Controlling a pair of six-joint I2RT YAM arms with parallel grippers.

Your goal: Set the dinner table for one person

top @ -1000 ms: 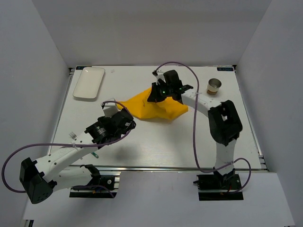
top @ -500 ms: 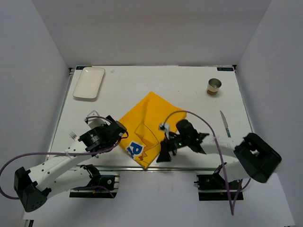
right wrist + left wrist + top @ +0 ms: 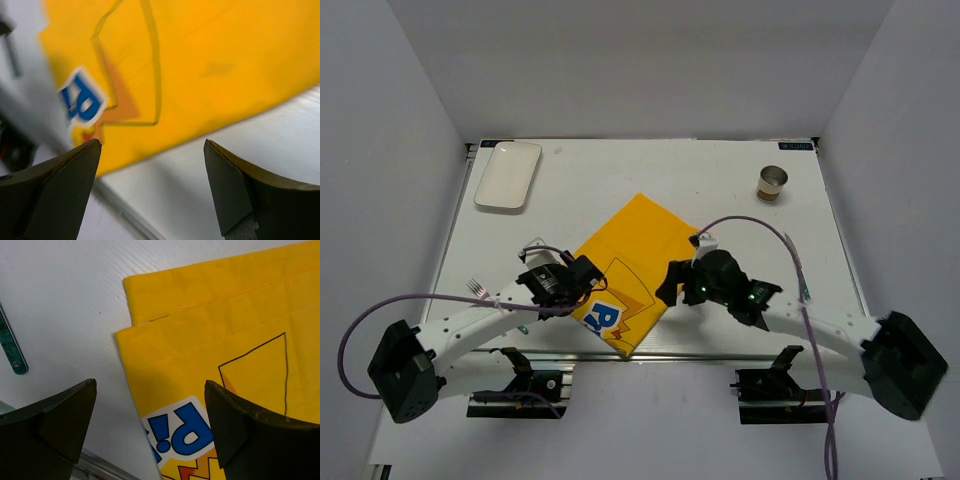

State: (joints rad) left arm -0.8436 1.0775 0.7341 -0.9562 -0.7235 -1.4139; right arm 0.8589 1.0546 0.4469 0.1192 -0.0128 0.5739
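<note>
The dinner table [image 3: 720, 180] is a wide white top. A yellow cartoon-printed cloth mat [image 3: 638, 250] lies flat on it near the front, turned like a diamond, its printed corner [image 3: 187, 432] by the front rail. My left gripper [image 3: 592, 280] hovers open over the mat's left edge [image 3: 150, 385], with nothing between its fingers. My right gripper [image 3: 670, 285] hangs open over the mat's near right edge [image 3: 152, 142], also holding nothing. In the left wrist view the mat [image 3: 220, 330] shows two layers at its corner.
A white plate [image 3: 507, 175] sits at the far left corner and a small metal cup [image 3: 772, 184] at the far right. A fork [image 3: 475, 288] lies left of my left arm, its teal handle [image 3: 12, 347] beside the mat. A knife [image 3: 807, 290] lies at the right, partly behind a cable.
The mat went from a crumpled heap mid-table to lying spread near the front edge. My right gripper opened and let go of it. My left gripper moved in to the mat's left edge.
</note>
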